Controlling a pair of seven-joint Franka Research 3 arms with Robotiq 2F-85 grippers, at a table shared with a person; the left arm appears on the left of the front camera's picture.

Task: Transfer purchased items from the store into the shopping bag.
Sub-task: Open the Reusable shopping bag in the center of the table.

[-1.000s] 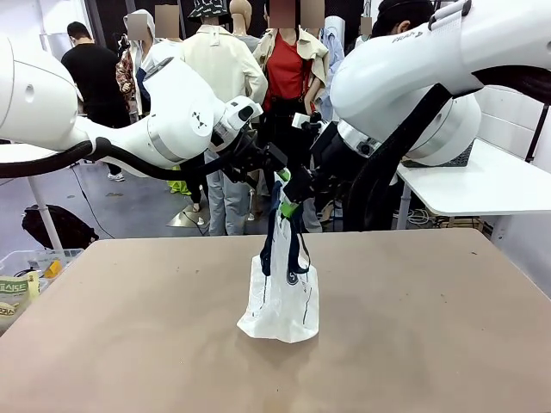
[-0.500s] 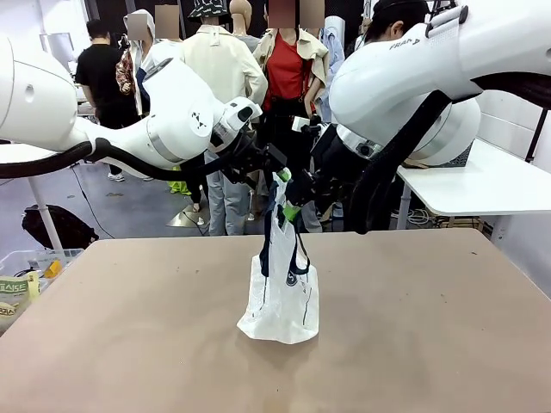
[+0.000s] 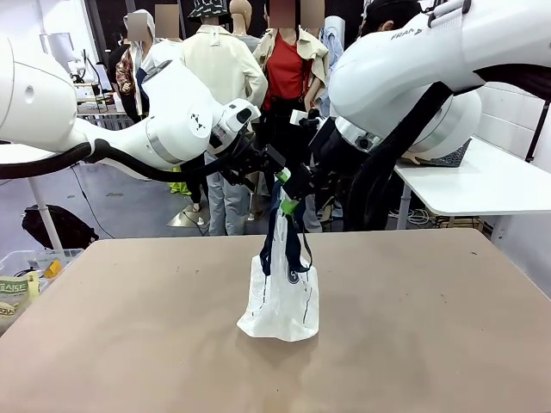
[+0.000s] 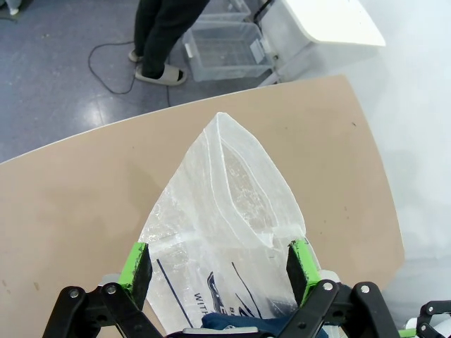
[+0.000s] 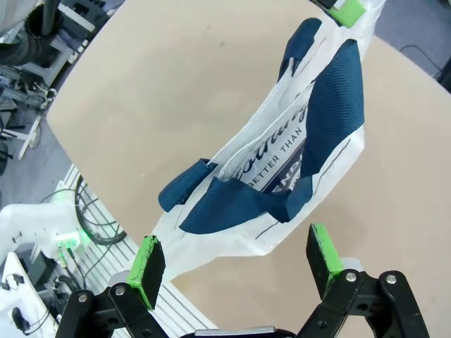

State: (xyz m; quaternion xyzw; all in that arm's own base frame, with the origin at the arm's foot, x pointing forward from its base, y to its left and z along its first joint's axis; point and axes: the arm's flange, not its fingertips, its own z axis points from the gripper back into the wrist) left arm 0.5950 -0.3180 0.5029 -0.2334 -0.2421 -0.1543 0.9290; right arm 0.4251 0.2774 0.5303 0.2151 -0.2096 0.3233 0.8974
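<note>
The shopping bag (image 3: 280,303), crinkly translucent white with dark print, stands upright in the middle of the table. Its navy straps (image 3: 274,231) rise to where both grippers meet above it. In the front view the left gripper (image 3: 277,175) and right gripper (image 3: 293,205) sit close together over the bag. Seen from the left wrist, the left gripper (image 4: 218,267) is open wide, with the bag's mouth (image 4: 239,183) between its pads and a navy strap (image 4: 239,325) at the fingers' base. The right gripper (image 5: 236,264) is open too, and the straps (image 5: 331,105) lie just beyond its fingers.
A clear plastic bin (image 3: 26,267) with packets sits low at the left. A white side table (image 3: 482,185) stands at the right. People stand behind the far edge. The brown tabletop (image 3: 430,344) is bare around the bag.
The right arm's wrist has shifted slightly above the bag. The bag and the left arm hold still. A person in the background has moved to the right.
</note>
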